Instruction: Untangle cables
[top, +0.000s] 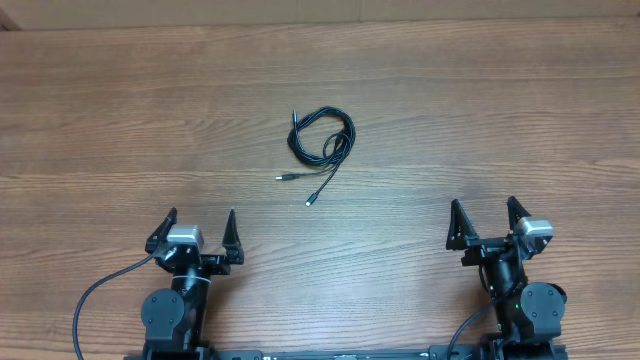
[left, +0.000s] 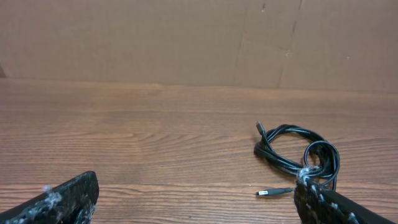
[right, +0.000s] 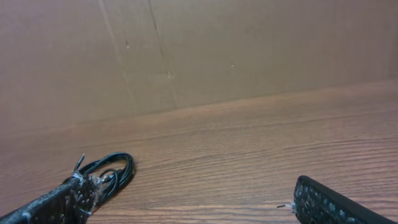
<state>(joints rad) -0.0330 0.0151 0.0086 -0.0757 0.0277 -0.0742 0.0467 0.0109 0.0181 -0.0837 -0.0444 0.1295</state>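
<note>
The cables lie as one tangled coil of thin black cords on the wooden table, mid-centre in the overhead view, with loose plug ends trailing toward the front. The left wrist view shows the coil ahead and to the right, a silver-tipped plug lying beside the right fingertip. In the right wrist view the coil sits far left, partly behind the left finger. My left gripper and right gripper both stand open near the front edge, well short of the cables, holding nothing.
A brown cardboard wall stands along the far side of the table. The arms' own thicker black cables run off the front edge beside each base.
</note>
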